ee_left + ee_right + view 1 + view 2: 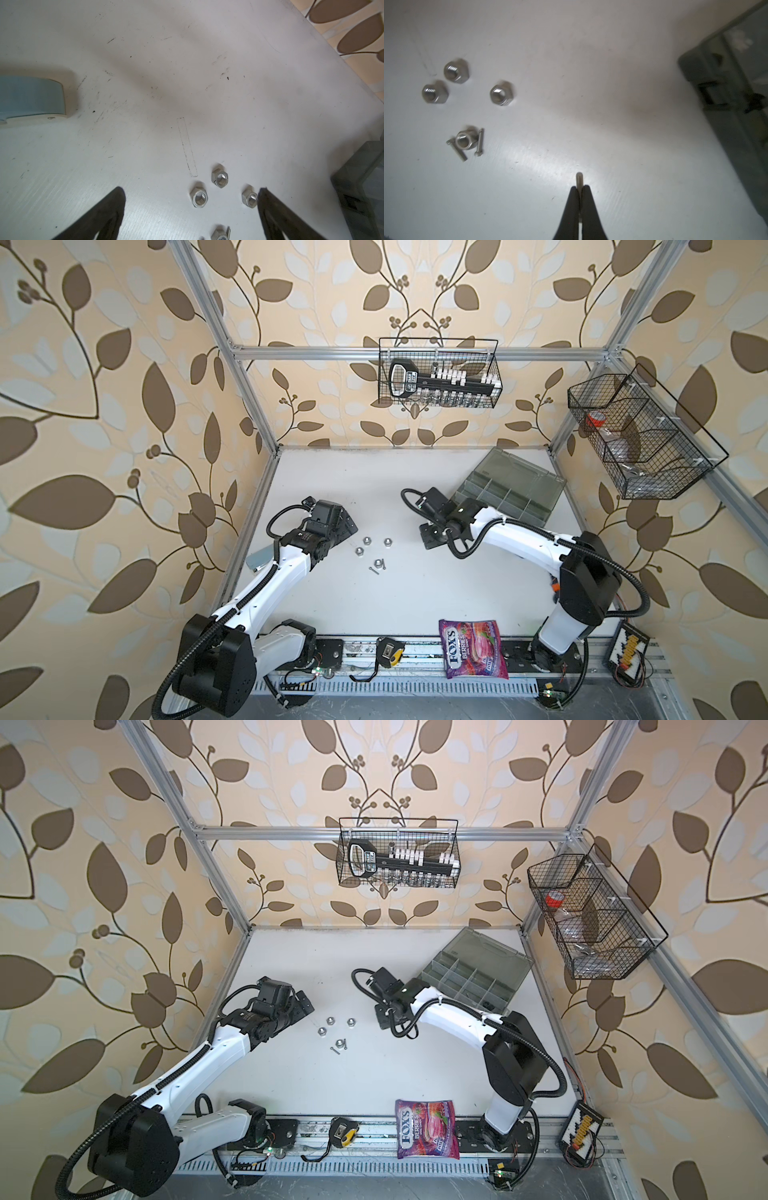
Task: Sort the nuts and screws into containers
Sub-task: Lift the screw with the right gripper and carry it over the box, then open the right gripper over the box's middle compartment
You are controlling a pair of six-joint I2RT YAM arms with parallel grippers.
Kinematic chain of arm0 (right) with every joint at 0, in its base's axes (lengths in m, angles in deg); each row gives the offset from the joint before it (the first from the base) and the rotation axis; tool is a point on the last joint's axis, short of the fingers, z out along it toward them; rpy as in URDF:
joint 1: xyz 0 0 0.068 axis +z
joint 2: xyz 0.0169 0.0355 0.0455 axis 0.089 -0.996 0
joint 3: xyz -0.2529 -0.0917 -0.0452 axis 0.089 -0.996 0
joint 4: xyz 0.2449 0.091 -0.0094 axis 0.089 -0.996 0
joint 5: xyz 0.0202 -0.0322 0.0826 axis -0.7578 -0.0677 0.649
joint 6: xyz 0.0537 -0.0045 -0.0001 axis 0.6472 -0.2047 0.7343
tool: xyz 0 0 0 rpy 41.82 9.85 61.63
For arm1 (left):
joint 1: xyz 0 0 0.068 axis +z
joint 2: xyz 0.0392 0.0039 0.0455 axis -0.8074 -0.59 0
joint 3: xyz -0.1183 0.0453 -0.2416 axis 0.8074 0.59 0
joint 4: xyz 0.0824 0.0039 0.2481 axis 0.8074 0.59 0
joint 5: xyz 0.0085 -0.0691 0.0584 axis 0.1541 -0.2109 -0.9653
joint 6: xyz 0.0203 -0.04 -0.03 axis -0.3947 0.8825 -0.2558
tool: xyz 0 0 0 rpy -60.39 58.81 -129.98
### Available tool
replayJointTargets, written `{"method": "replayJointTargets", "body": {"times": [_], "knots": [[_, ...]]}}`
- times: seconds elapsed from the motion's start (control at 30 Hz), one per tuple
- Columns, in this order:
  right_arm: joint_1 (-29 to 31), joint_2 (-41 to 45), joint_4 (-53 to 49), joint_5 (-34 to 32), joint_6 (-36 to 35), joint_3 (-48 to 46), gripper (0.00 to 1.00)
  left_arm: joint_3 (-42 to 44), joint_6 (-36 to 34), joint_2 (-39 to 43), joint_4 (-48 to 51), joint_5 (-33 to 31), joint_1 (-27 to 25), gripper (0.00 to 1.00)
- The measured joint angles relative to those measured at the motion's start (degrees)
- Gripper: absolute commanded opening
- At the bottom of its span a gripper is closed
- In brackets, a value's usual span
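Item: thin screw (579, 178), pinched in the right gripper (579, 189), tips pressed together, shank pointing forward. Destination: organizer box (513, 491), just behind-right of that gripper. The left gripper (191, 189) is spread wide and holds nothing, near the nuts (219, 178).

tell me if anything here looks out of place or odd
A purple candy bag lies on the front rail, unrelated to sorting hardware. On the table, one nut sits squeezed between two thin screws, seemingly touching both, so it may be awkward to pick cleanly.
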Motion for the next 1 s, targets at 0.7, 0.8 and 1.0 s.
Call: {"method": "replayJointTargets", "body": {"times": [0.7,0.8,1.0], "knots": [[-34.2,4.5,8.6,-5.2,-7.6,-4.0,0.00,0.0,-0.1,-0.7,0.0,0.6,0.0,0.99],[-34.9,2.9,9.1,-5.3,-8.1,-4.2,0.00,0.0,-0.1,-0.7,0.0,0.7,0.0,0.99],[-35.6,0.5,9.8,-5.3,-8.5,-4.4,0.00,0.0,-0.1,-0.7,0.0,1.5,0.0,0.99]]}}
